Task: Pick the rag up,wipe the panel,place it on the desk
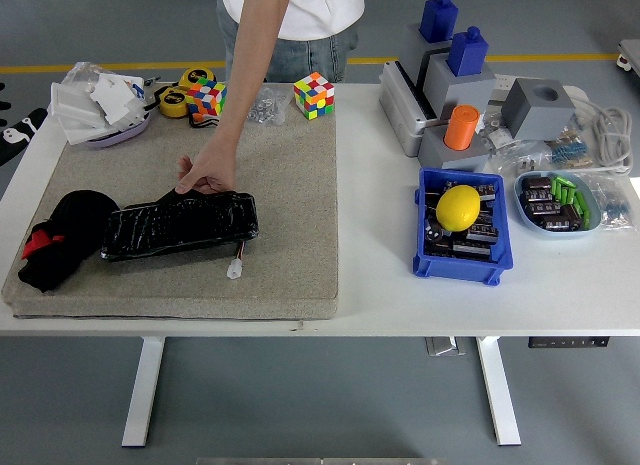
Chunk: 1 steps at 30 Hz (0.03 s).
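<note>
White table [380, 300] is carrying lots of things, with a big tan mat [290, 235] lying on its left half. On the mat a black rag [60, 235] with a bit of red is sitting at the left end, touching the shiny black panel [180, 225]. A person's hand [205, 173] is resting on the panel's far edge. The left robot hand [20, 137] is only peeking in at the left edge, well apart from the rag, and I cannot tell how its fingers are standing. Two colorful cubes [313, 94] are sitting at the far side. On the right, a blue bin [462, 263] is holding a yellow lemon [459, 207] on dark parts. Beside it, a pale tray [530, 223] is holding green pieces [566, 190]. An orange cylinder [461, 127] is standing behind the bin.
</note>
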Available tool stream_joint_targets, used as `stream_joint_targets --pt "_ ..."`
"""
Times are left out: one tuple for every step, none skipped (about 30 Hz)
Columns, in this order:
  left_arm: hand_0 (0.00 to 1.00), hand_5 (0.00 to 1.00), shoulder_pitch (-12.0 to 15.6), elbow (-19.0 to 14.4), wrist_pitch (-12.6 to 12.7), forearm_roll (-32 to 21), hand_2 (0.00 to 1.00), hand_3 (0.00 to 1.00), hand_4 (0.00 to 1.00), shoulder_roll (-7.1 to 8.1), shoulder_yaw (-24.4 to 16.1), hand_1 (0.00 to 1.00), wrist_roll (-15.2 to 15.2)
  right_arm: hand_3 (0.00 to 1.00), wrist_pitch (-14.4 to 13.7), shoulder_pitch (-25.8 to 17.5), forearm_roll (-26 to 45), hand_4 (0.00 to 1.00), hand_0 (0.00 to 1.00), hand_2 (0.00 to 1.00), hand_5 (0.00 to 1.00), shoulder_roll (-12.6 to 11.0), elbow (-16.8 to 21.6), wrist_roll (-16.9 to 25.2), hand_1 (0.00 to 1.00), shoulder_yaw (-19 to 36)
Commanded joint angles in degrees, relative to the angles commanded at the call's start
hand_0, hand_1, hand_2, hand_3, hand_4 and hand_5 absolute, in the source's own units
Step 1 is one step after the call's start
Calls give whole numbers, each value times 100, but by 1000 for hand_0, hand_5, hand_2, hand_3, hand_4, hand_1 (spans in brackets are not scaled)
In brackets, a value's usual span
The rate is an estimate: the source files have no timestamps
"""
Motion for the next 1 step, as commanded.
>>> stream_joint_targets --pt "380 535 -3 3 7 18 630 742 908 -13 -11 574 -11 590 -1 -3 1 954 752 690 573 0 1 2 637 6"
